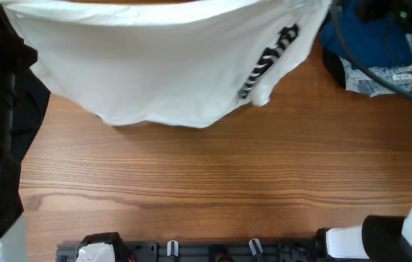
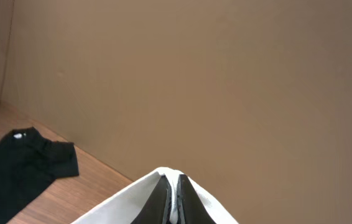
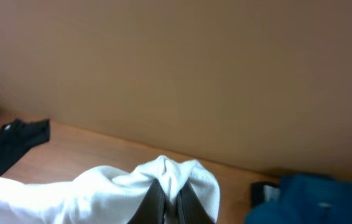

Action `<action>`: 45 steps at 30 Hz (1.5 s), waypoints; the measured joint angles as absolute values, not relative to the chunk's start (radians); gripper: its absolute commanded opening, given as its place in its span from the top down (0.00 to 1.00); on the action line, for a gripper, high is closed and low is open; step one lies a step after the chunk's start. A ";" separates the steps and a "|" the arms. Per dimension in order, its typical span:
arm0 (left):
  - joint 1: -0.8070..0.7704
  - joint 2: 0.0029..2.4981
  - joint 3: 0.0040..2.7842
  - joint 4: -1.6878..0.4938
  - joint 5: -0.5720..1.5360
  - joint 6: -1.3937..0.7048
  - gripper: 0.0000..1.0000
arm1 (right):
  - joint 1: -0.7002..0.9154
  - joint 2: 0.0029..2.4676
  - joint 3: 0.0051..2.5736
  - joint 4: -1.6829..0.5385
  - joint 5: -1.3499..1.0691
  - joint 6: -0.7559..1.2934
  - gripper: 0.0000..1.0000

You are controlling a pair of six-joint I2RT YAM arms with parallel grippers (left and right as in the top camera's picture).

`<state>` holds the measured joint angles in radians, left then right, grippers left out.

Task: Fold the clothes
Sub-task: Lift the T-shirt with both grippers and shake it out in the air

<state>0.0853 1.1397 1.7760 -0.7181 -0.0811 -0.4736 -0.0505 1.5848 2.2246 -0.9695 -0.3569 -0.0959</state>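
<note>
T-shirt (image 1: 162, 65) is held by L gripper (image 2: 173, 185) and R gripper (image 3: 171, 193), jaws pinched on its fabric. Black garment (image 2: 20, 168) is seen L of it, blue pieces (image 1: 370, 40) R.

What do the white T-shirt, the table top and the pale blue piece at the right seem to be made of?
White T-shirt: thin, soft fabric, probably a cotton knit, matte; it sags and bunches in soft folds.
Table top: wood or a wood-look laminate, smooth with a slight sheen; long grain lines run across it.
Pale blue piece: likely denim; it has a faded, mottled blue-white look.
</note>
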 measured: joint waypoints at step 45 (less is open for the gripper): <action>0.069 1.431 1.947 -0.206 -0.084 -0.389 0.96 | -0.132 1.730 2.419 -0.494 -0.364 -0.077 0.96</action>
<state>0.0692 1.4307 1.9472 -0.2062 -0.0841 -0.3885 -0.1322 1.7302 2.4187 -0.4938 -0.3645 -0.0769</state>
